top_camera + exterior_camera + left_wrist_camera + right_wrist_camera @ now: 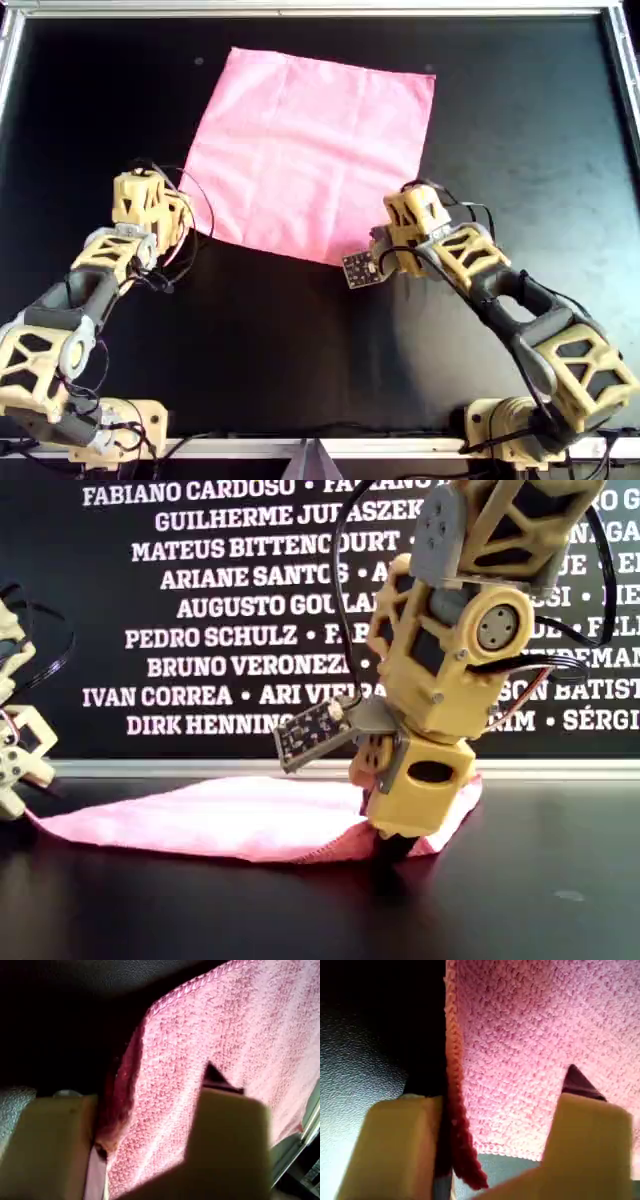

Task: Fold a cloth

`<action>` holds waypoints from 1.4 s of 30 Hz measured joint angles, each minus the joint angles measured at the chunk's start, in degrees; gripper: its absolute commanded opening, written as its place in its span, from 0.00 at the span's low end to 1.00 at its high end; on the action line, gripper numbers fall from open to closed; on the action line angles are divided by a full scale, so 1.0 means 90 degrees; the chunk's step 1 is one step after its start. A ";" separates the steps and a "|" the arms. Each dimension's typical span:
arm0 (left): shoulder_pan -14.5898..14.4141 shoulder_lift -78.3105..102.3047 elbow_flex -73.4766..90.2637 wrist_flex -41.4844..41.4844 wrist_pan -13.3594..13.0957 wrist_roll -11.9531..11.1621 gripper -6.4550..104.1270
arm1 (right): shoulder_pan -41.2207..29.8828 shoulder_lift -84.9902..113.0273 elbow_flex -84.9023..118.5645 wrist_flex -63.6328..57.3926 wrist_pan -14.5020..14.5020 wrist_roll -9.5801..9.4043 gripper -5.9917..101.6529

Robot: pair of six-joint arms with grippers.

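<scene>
Straddling the cloth (310, 150) edges, both grippers' fingers (400, 1145) stand parted.

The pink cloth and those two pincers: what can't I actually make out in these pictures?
- Overhead view: both near corners of the cloth are hidden under the left pincer and the right pincer.
- Exterior view: the right pincer's tips are dark against the table; the left pincer is cut off by the picture's left edge.
- Wrist views: clear enough to tell that the fingers have not clamped the cloth.
</scene>
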 measured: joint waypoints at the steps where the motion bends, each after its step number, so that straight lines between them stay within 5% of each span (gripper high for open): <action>1: 0.0000 -0.0010 -0.0010 0.0000 0.0020 0.0029 0.39 | 0.0000 0.0000 0.0000 0.0000 -0.0010 -0.0020 0.56; 7: 0.0000 -0.0010 -0.0020 -0.0010 0.0078 0.0088 0.16 | -0.0029 0.0000 0.0000 0.0000 -0.0020 0.0000 0.23; 13: -0.0010 -0.0010 -0.0020 -0.0010 0.0078 0.0059 0.04 | -0.0049 -0.0010 0.0000 0.0000 -0.0029 0.0010 0.04; 24: -0.0039 0.0010 0.0029 -0.0010 0.0078 0.0049 0.04 | -0.0049 0.0010 0.0000 0.0000 -0.0010 -0.0039 0.04; 34: -0.1172 0.1699 0.1660 0.0078 0.0078 0.0088 0.04 | -0.1035 0.0059 0.0010 0.0000 -0.0020 -0.0068 0.04; 42: -0.1260 0.2754 0.2725 0.0098 0.0137 0.0088 0.04 | -0.1279 0.0156 0.0283 -0.0010 -0.0020 -0.0117 0.04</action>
